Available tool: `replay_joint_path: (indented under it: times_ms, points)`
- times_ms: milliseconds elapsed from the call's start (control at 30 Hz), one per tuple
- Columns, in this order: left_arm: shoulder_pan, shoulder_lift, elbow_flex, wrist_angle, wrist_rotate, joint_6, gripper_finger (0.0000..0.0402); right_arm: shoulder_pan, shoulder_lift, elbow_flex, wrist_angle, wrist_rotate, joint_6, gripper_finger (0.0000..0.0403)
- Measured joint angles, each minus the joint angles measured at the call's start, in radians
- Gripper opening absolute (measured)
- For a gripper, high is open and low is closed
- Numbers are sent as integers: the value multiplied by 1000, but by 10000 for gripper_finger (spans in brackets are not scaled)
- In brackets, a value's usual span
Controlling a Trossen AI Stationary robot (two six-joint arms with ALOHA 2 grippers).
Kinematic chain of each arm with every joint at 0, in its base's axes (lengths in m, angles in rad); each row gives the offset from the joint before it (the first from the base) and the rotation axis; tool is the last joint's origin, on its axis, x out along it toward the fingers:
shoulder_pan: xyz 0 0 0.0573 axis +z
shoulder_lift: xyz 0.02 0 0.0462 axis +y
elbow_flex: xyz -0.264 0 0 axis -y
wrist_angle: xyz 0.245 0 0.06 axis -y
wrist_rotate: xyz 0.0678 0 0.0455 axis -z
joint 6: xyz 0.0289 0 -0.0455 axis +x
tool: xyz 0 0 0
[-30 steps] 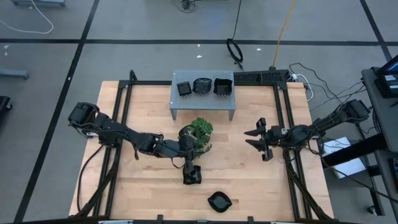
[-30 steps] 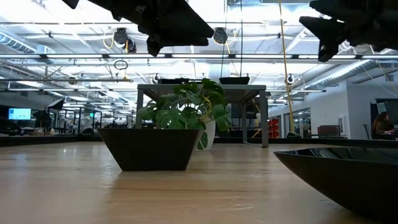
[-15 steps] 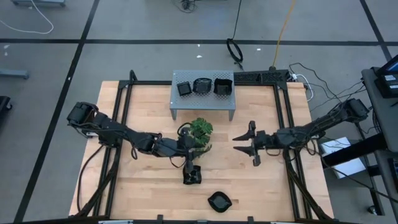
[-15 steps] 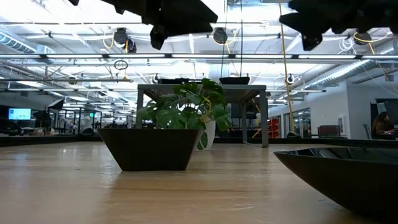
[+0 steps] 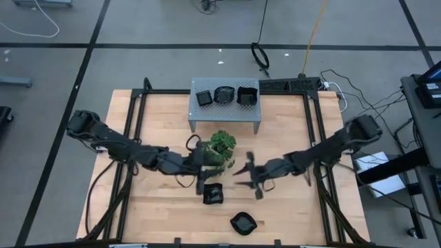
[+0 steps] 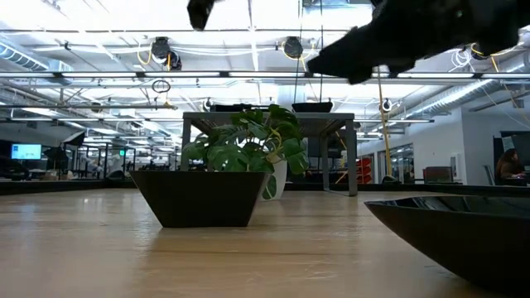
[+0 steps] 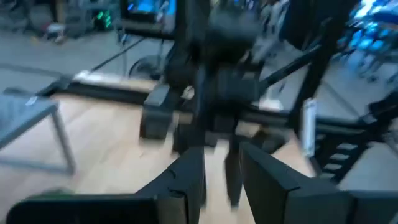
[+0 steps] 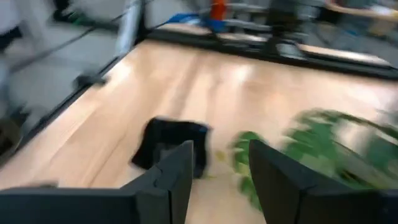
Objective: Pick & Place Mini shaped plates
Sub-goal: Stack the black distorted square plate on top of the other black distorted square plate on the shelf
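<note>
A square black mini plate (image 5: 212,194) rests flat on its base on the wood, in front of the plant (image 5: 220,146); it also shows in the low view (image 6: 201,197) and the right wrist view (image 8: 169,148). A wavy-edged plate (image 5: 242,222) lies near the table's near edge (image 6: 464,236). Three more plates (image 5: 224,94) sit on the grey shelf. My left gripper (image 5: 204,171) hangs open above and just left of the square plate (image 7: 221,177). My right gripper (image 5: 248,179) is open in the air to the right of that plate (image 8: 217,180).
The potted plant stands just beyond the square plate, between it and the grey perforated shelf (image 5: 196,114) at the table's far side. A black frame rail (image 5: 141,110) runs round the table. Bare wood lies left and right of the plant.
My right gripper has swept from the table's right side toward the left and near edge, ending close to the square plate. My left gripper has risen above that plate and drawn slightly back toward the left. The plates have stayed where they were.
</note>
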Motion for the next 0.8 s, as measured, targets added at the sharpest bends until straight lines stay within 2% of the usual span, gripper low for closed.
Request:
replay_joint_path:
  times_ms: [100,200,367,500,633,800]
  points:
    - [-28,-26,2,4,20,12,108,2,94,50,-5,-101,-188,146]
    - [-62,-51,1,5,20,15,108,2,167,92,-4,-143,-347,146]
    - [-122,-81,1,-4,19,31,108,2,259,157,-12,-145,-477,146]
    - [-164,-99,1,-12,18,31,108,2,321,212,-89,-145,-544,146]
    - [-187,-105,1,-10,18,38,108,2,345,255,-220,-144,-614,146]
    - [-200,-108,1,-8,16,40,108,14,351,276,-231,-143,-753,146]
